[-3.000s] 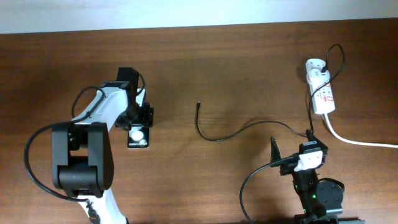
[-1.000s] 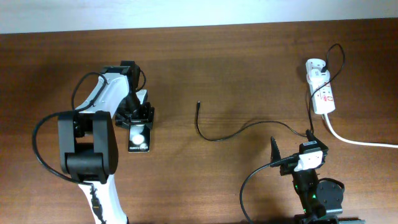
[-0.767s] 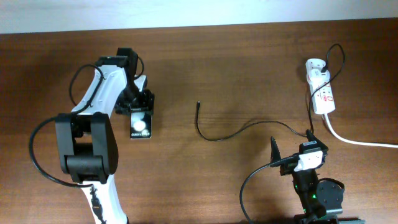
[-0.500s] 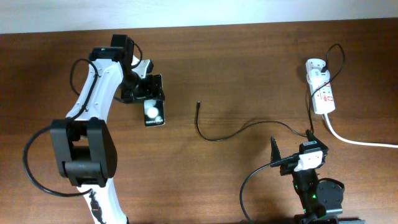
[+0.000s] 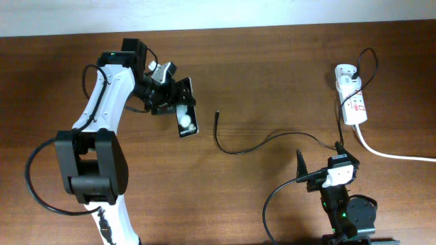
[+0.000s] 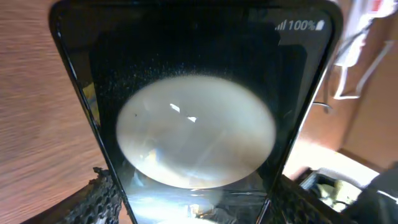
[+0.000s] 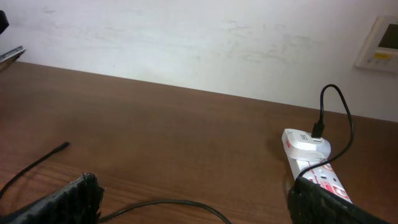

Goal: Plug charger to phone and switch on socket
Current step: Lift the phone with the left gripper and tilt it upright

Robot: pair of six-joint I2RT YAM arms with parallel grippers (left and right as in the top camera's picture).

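Note:
My left gripper (image 5: 168,97) is shut on the black phone (image 5: 184,117) and holds it lifted and tilted above the table, its free end toward the cable tip. The phone fills the left wrist view (image 6: 193,112), its glossy face showing a bright reflection and "100%". The charger cable (image 5: 252,145) lies on the table, its plug tip (image 5: 217,114) just right of the phone; it also shows in the right wrist view (image 7: 168,203). The white socket strip (image 5: 353,101) with its adapter (image 5: 345,73) lies at far right. My right gripper (image 5: 320,167) is open and empty, low at the front.
A thick white cord (image 5: 392,154) runs from the socket to the right edge. A white wall (image 7: 186,43) stands behind the table's far edge. The socket shows in the right wrist view (image 7: 317,168) behind the right finger.
My left gripper has lifted the phone off the table and carried it up and to the right, turning it toward the cable tip. The right arm has not moved.

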